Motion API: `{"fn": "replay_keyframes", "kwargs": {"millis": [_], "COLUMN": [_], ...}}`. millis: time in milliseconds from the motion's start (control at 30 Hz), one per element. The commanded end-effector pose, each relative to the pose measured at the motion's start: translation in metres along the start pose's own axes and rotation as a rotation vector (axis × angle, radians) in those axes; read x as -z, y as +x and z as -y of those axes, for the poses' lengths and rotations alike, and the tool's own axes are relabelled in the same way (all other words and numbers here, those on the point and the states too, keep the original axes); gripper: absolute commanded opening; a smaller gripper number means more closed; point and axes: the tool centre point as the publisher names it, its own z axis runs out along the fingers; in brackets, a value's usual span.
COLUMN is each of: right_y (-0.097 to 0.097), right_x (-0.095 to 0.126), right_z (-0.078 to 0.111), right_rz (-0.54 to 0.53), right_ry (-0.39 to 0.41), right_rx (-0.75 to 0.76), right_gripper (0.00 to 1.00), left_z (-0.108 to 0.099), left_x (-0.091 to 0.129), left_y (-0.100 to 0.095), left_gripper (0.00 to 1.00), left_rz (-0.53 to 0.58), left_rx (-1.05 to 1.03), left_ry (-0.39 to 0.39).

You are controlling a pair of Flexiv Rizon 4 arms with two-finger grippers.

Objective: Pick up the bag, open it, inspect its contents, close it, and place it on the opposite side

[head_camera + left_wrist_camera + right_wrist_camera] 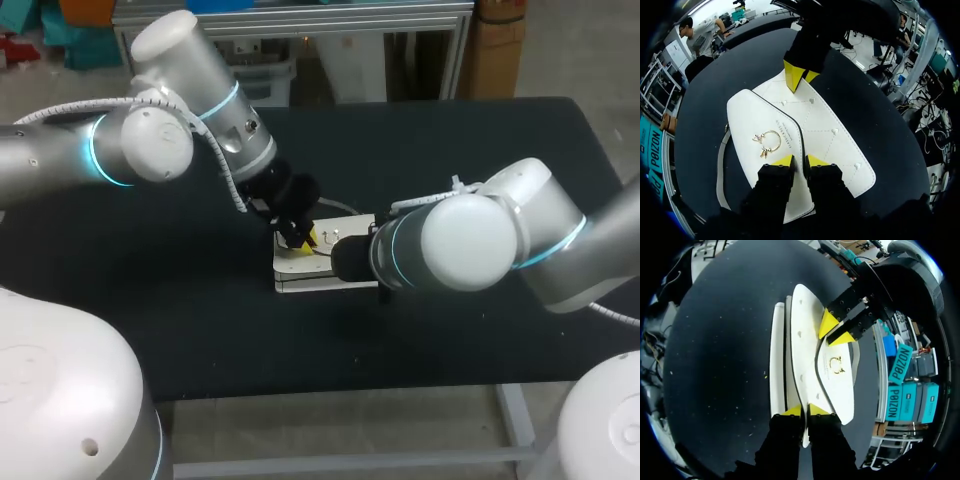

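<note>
Bag (830,135), one, white, seemingly in one grip: right gripper (805,410).

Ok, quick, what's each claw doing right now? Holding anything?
Left gripper: opening at the flap of the white bag.
Right gripper: closed on the bag's opposite edge.

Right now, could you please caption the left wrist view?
White bag held at one end: left gripper opening at the flap edge, right gripper pinching the far end.
</note>
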Motion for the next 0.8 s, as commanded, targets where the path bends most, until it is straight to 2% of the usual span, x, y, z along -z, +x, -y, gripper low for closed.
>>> {"fn": "replay_keyframes", "kwargs": {"millis": [33, 100, 400, 567, 800], "right_y": [0.004, 0.004, 0.004, 0.004, 0.004], "right_x": [-0.001, -0.001, -0.001, -0.001, -0.001], "right_z": [0.002, 0.002, 0.002, 0.002, 0.002], "right_rz": [0.084, 0.084, 0.084, 0.084, 0.084], "right_ry": [-0.008, -0.008, -0.008, -0.008, -0.008], "right_rx": [-0.001, -0.001, -0.001, -0.001, -0.001], "right_gripper": [0.0, 0.0, 0.0, 0.0, 0.0], "left_z": [-0.003, -0.001, 0.013, 0.015, 0.018], "left_x": [0.002, 0.01, 0.044, 0.048, 0.055], "left_y": [0.002, 0.004, 0.009, 0.007, -0.007], "left_gripper": [0.39, 0.43, 0.43, 0.44, 0.45], "left_rz": [0.034, 0.066, 0.166, 0.183, 0.221], "left_rx": [0.0, -0.006, -0.105, -0.125, -0.048], "left_ry": [0.014, 0.028, 0.133, 0.171, 0.239]}}
